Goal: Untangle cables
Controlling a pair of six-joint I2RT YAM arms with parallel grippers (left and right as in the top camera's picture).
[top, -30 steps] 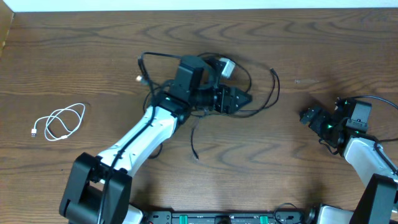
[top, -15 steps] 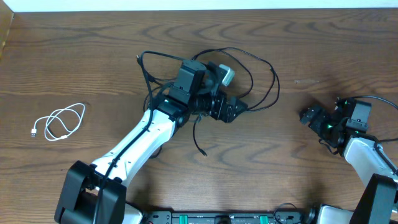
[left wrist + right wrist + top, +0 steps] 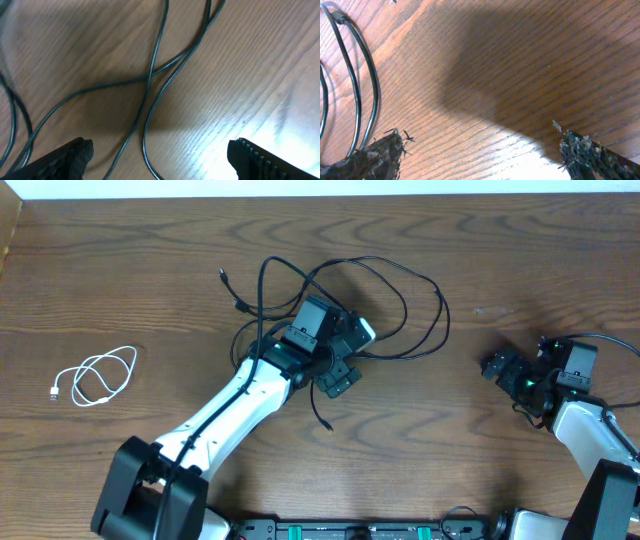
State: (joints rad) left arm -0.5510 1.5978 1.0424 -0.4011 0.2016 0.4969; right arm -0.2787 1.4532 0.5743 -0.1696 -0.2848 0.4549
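Long black cables [image 3: 405,305] lie in tangled loops at the middle of the table, and one loose end [image 3: 328,425] trails toward the front. My left gripper [image 3: 338,378] hovers over the near-left part of the tangle. In the left wrist view it [image 3: 160,160] stands open, and two black strands [image 3: 150,95] cross on the wood between its fingers without touching them. A white cable [image 3: 95,375] lies coiled far to the left. My right gripper [image 3: 497,367] stands open at the right with only bare wood between its fingers [image 3: 372,157]. Black cable loops [image 3: 355,75] lie to its left.
The left arm [image 3: 225,415] stretches from the front edge to the tangle. The right arm [image 3: 575,405] sits at the right edge with its own thick black wire [image 3: 610,340]. A pale wall strip [image 3: 320,188] borders the far edge of the table.
My left gripper has opened wider and pulled back toward the front left. The black loops have shifted and spread upward on the left. The right arm has not moved.
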